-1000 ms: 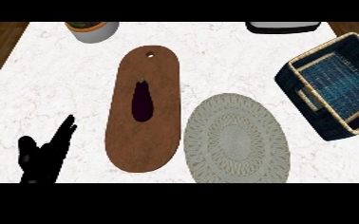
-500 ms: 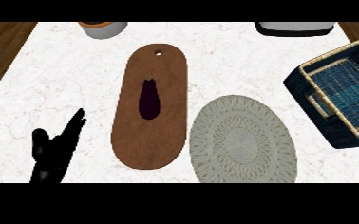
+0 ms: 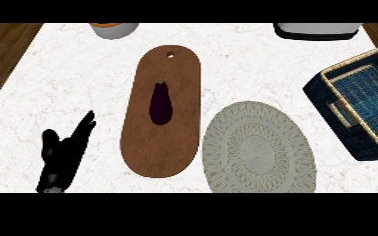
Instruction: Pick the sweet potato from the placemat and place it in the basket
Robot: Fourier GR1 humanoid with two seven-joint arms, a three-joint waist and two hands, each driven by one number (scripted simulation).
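A dark purple, elongated vegetable (image 3: 159, 105) lies lengthwise on a long brown wooden cutting board (image 3: 168, 152) at the counter's middle. Just right of the board is a round grey woven placemat (image 3: 258, 150) with nothing on it. A dark blue woven basket (image 3: 320, 94) with a tan rim stands at the right edge, partly cut off. My left hand (image 3: 63, 155) shows at the lower left, open with its fingers pointing up, well left of the board and touching nothing. My right hand is not visible.
A grey plant pot with an orange rim stands at the back. A white and dark appliance (image 3: 316, 30) sits at the back right. The white marble counter (image 3: 66, 80) ends at a wooden strip (image 3: 15, 42) on the left.
The whole scene has slid a little to the right in the view, so less of the basket shows. The left hand stays open at the lower left.
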